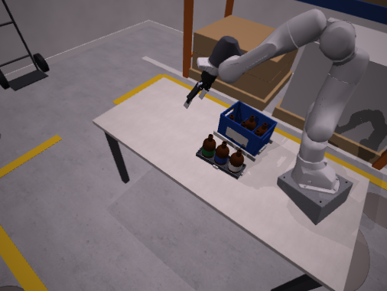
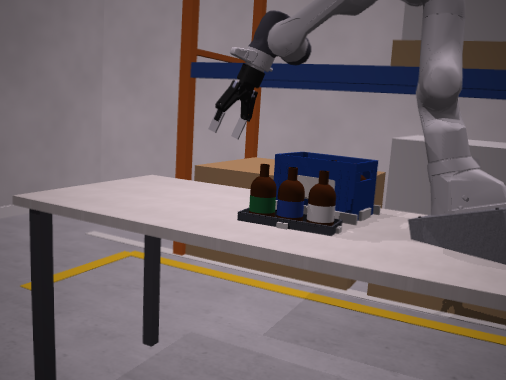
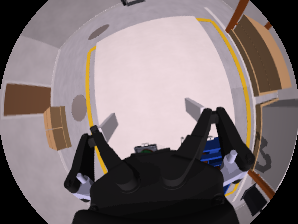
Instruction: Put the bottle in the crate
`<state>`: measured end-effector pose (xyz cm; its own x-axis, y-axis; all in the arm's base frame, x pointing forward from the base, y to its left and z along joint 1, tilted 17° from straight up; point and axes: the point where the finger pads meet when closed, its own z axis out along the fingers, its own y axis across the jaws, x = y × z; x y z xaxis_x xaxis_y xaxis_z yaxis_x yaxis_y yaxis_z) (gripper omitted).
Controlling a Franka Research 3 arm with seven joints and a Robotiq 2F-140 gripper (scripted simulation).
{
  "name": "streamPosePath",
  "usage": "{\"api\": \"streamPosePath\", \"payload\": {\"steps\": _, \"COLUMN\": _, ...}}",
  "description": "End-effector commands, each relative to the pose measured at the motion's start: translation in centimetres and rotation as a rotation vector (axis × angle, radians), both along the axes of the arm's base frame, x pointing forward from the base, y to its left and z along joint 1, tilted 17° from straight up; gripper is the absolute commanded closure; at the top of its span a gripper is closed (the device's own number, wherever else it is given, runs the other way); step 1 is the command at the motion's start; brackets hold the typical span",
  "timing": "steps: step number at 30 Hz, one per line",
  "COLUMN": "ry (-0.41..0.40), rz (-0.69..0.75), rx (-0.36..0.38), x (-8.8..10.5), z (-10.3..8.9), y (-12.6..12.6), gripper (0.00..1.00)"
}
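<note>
A dark tray (image 1: 203,158) (image 2: 250,218) holds three brown bottles in a row: one with a green label (image 1: 209,147) (image 2: 263,192), one with a blue label (image 1: 222,153) (image 2: 291,196) and one with a white label (image 1: 236,160) (image 2: 321,200). Right behind it stands the blue crate (image 1: 245,137) (image 2: 350,177) with several brown bottles (image 1: 251,122) inside. My gripper (image 1: 194,98) (image 2: 227,126) (image 3: 150,111) is open and empty. It hangs high above the table, up and to the left of the tray and crate, fingers pointing down and outward.
The white table (image 1: 160,126) (image 2: 130,200) carries the robot's grey base (image 1: 315,191) at the right. Cardboard boxes (image 1: 248,46) and an orange rack post (image 2: 187,100) stand behind the table. A hand truck (image 1: 23,65) stands on the floor far left.
</note>
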<state>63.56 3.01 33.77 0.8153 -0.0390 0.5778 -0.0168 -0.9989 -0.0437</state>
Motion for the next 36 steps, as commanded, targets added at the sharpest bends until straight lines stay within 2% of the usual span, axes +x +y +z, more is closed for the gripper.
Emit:
{"api": "streamPosePath", "payload": {"steps": 1, "ry": 0.038, "rz": 0.099, "rx": -0.073, "x": -1.7, "z": -0.4, "y": -1.4, "gripper": 0.00}}
{"api": "streamPosePath", "payload": {"steps": 5, "ry": 0.038, "rz": 0.099, "rx": -0.073, "x": -1.7, "z": -0.4, "y": -1.4, "gripper": 0.00}}
{"api": "streamPosePath", "payload": {"steps": 6, "ry": 0.066, "rz": 0.137, "rx": -0.125, "x": -4.3, "z": -0.2, "y": -3.8, "gripper": 0.00}}
{"api": "streamPosePath", "payload": {"steps": 11, "ry": 0.066, "rz": 0.137, "rx": -0.125, "x": -4.3, "z": -0.2, "y": -3.8, "gripper": 0.00}}
{"api": "streamPosePath", "payload": {"steps": 12, "ry": 0.097, "rz": 0.175, "rx": -0.173, "x": -6.9, "z": -0.1, "y": -6.0, "gripper": 0.00}}
{"api": "streamPosePath", "payload": {"steps": 19, "ry": 0.097, "rz": 0.175, "rx": -0.173, "x": -6.9, "z": -0.1, "y": -6.0, "gripper": 0.00}}
{"api": "streamPosePath", "payload": {"steps": 20, "ry": 0.128, "rz": 0.214, "rx": -0.217, "x": -9.7, "z": -0.1, "y": -8.1, "gripper": 0.00}}
{"api": "streamPosePath", "payload": {"steps": 36, "ry": 0.128, "rz": 0.214, "rx": -0.217, "x": -9.7, "z": -0.1, "y": -8.1, "gripper": 0.00}}
